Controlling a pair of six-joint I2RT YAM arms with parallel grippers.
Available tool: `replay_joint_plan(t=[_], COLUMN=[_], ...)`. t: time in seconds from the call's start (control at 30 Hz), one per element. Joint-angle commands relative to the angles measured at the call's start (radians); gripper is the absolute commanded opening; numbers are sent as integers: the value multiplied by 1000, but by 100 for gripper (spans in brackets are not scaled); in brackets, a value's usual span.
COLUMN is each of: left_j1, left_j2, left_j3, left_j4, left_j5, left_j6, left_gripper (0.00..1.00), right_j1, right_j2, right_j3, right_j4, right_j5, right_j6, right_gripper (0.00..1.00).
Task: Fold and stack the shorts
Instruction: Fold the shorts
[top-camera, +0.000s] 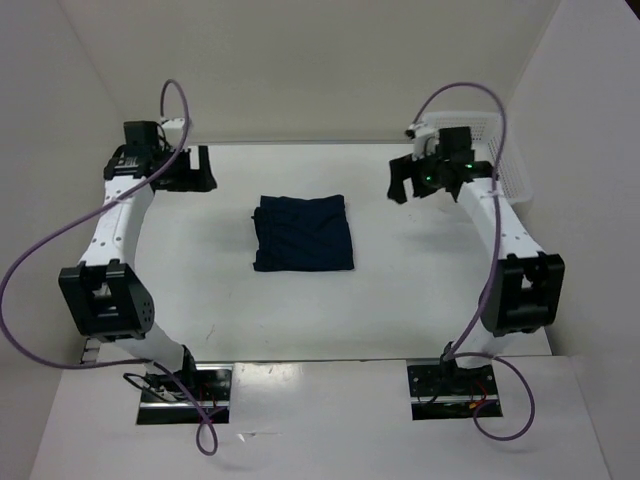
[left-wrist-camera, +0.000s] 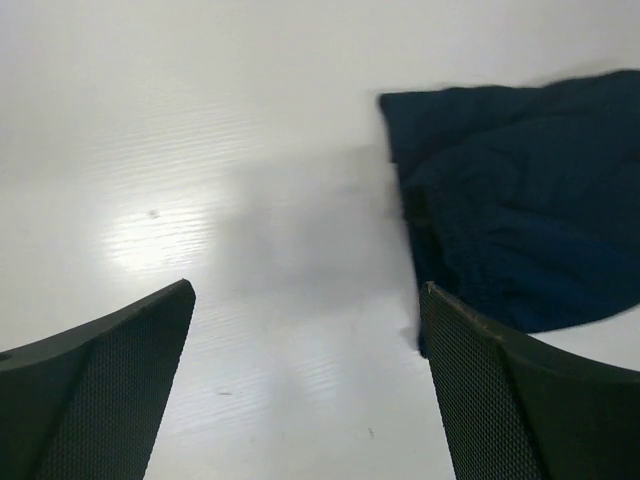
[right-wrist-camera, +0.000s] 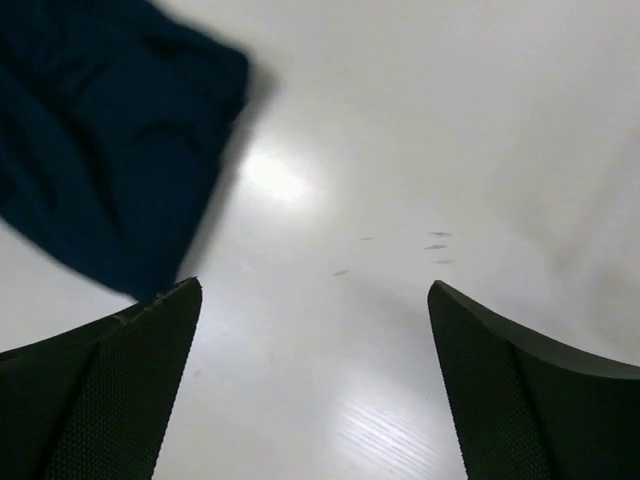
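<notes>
The dark navy shorts (top-camera: 302, 233) lie folded into a rough square in the middle of the white table. They also show at the right of the left wrist view (left-wrist-camera: 520, 220) and at the upper left of the right wrist view (right-wrist-camera: 100, 140). My left gripper (top-camera: 192, 170) is open and empty, raised at the far left, apart from the shorts. My right gripper (top-camera: 418, 180) is open and empty, raised at the far right, apart from the shorts. In both wrist views only bare table lies between the fingertips.
A white mesh basket (top-camera: 500, 150) stands at the far right edge behind my right arm. White walls close in the table at the back and both sides. Purple cables loop off both arms.
</notes>
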Motion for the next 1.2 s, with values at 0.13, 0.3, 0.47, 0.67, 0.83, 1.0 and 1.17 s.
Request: replay_joint_plan(t=[0.13, 0.3, 0.47, 0.67, 0.83, 1.0, 1.17], left_j1=[132, 212, 258, 258, 258, 258, 258], left_j2=[-265, -489, -632, -674, -695, -704, -704], left_j3=[-235, -422, -537, -590, -590, -599, -599], left_j4=[43, 44, 73, 93, 93, 93, 93], left_j5=[-68, -32, -13, 9, 9, 30, 31], left_j6=[4, 4, 4, 4, 4, 4, 4], left_gripper=[100, 100, 100, 100, 100, 100, 100], right_j1=[-174, -215, -234, -234, -234, -234, -234], right_j2=[-243, -466, -608, -710, -812, -868, -882], right_j3=[28, -77, -195, -268, -310, -334, -359], right_j4=[41, 142, 147, 61, 89, 89, 98], right_j5=[239, 352, 413, 387, 501, 510, 565], right_j6=[22, 31, 31, 76, 156, 156, 162], right_gripper=[100, 100, 100, 100, 100, 100, 100])
